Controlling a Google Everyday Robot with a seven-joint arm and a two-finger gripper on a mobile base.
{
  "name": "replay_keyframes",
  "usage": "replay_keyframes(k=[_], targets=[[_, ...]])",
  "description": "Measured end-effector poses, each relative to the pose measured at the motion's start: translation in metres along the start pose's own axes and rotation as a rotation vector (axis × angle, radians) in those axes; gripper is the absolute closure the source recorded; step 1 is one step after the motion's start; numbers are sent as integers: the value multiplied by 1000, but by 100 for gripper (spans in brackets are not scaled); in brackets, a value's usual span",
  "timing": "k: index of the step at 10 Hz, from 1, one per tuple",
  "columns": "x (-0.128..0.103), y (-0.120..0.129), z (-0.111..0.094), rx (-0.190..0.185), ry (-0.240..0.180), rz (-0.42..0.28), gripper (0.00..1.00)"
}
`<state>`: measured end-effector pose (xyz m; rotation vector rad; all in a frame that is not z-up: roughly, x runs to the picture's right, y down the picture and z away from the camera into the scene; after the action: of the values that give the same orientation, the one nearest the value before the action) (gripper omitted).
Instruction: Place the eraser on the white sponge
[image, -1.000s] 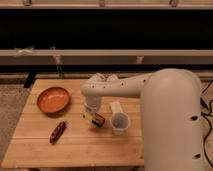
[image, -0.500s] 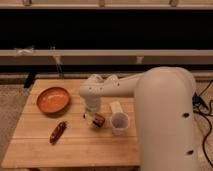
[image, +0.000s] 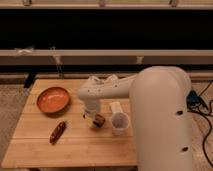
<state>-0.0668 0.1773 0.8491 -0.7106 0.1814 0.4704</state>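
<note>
Wooden table (image: 30, 150) before a dark window wall, with a pale rail across behind. Arched over from the right, a big white arm (image: 160, 115), bent down to bring the gripper (image: 94, 118) low over mid-table, just left of the cup (image: 120, 125) and near the sponge (image: 115, 106). Held there, at a guess, to grasp the eraser (image: 99, 121) close to its goal yet clear of the cup's rim.

Eraser at the gripper's tip: small, dark, a reddish-brown tinge along one edge. Resting on the wood. Cannot tell whether pinched, nor whether the pincer is spread or pressed together.

Sponge: small white block just behind the cup, partly hidden by it, top bare. Placing not yet done. With the cup so close in front, probably best approached from above or from the left, not across the cup.

Well apart to the left: orange bowl (image: 52, 100), and nearer the front a reddish-brown sausage shape (image: 57, 132), neither in the way.
</note>
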Motion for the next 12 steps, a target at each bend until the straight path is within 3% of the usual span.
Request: replay_keyframes(k=[1,6,7,12], targets=[[1,0,1,5,4,2,40],[6,-3,1,20,21,6,92],[6,-4,-2,25,20,5,98],[6,-25,-31,64,4,-7,100]])
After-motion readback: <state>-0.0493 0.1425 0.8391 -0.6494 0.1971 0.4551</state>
